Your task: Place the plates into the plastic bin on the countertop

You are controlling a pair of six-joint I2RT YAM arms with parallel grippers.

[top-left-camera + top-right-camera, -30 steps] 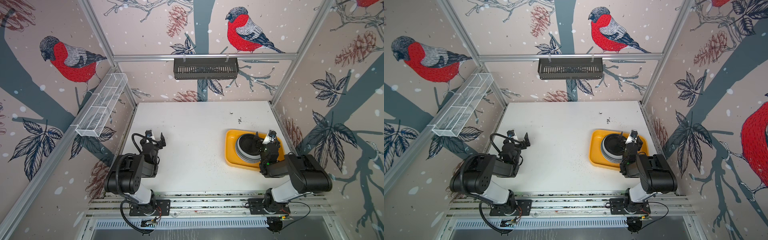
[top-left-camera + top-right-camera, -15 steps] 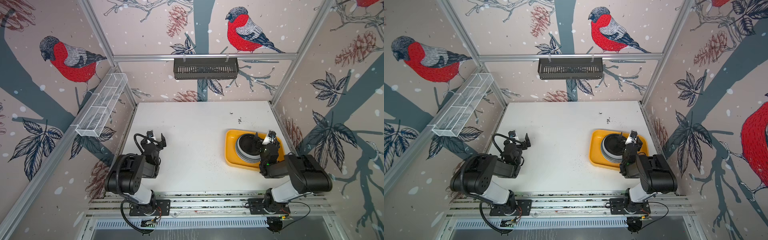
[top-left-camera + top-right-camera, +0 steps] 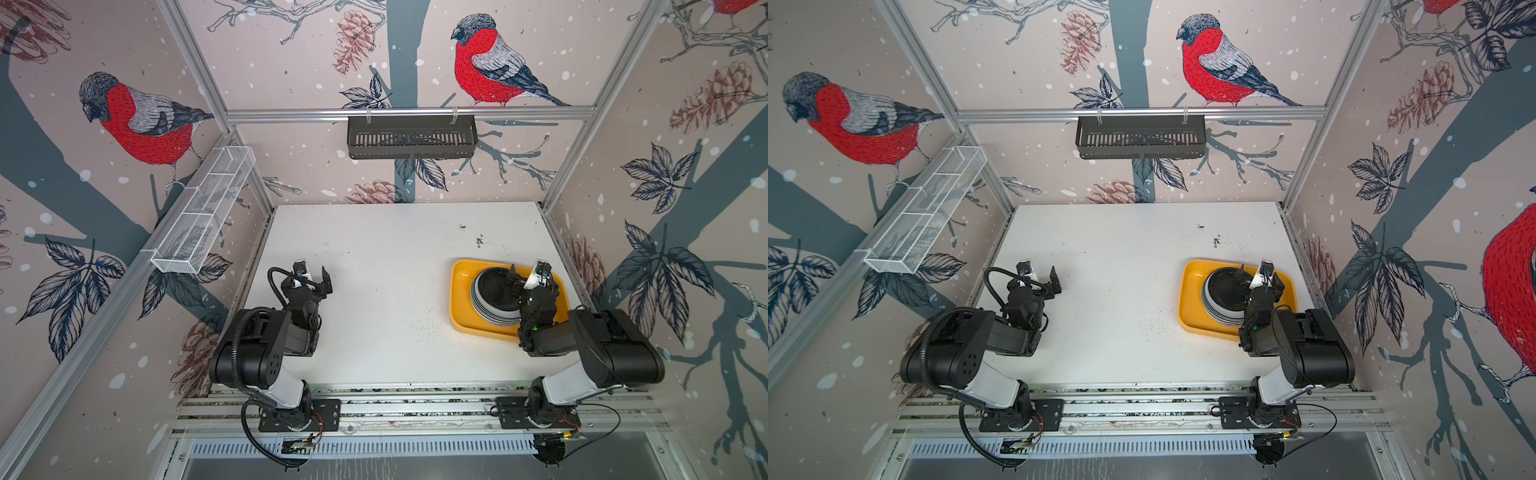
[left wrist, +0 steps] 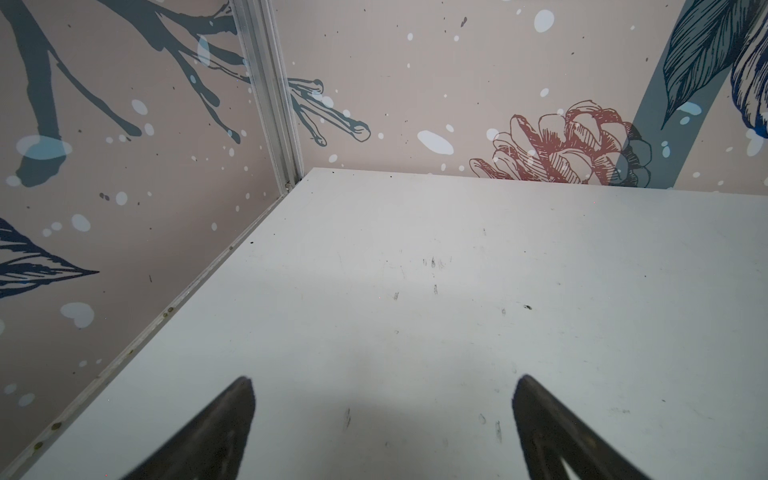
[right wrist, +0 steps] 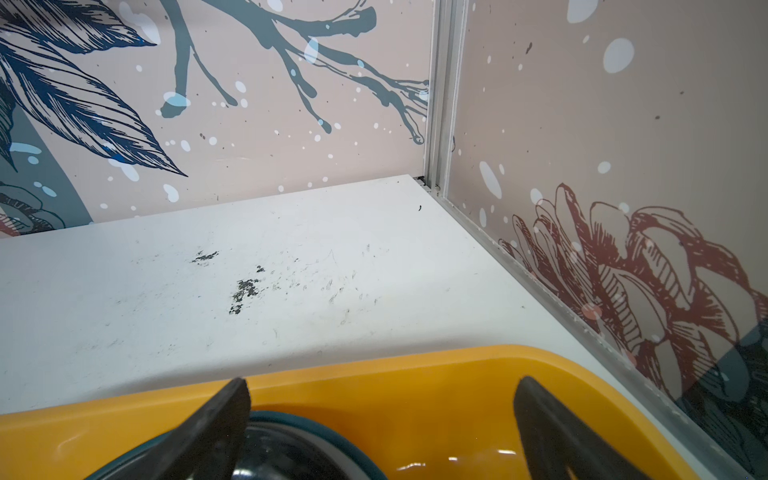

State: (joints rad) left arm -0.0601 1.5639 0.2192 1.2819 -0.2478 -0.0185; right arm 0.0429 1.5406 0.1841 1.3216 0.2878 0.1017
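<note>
Yellow plastic marked the bin [image 3: 460,301], which sat on the countertop [image 3: 395,266] near the right wall. The plates [image 3: 484,307] were stacked inside it, toward its left half, with a black plate [image 3: 492,284] on top. No plate showed elsewhere on the white surface in both top views, so the work looked all but finished.

The right gripper [image 3: 526,271] hung over the stack's right edge, jaws wide and nothing between them. The left gripper [image 3: 313,271] was likewise wide and empty above bare countertop, well apart on the left.

The sound move, I judged, was to lift the right one straight up before pulling back, so no finger [image 5: 216,424] caught a rim and slid the stack.

Several things were hard to settle:
- The count of plates could not be made, since only edges showed beneath the black plate, and their patterns were hidden.
- Whether that finger touched the top plate could not be told.
- The bin's near right corner lay behind the arm.
- The right wrist view cut off most of the stack.
</note>
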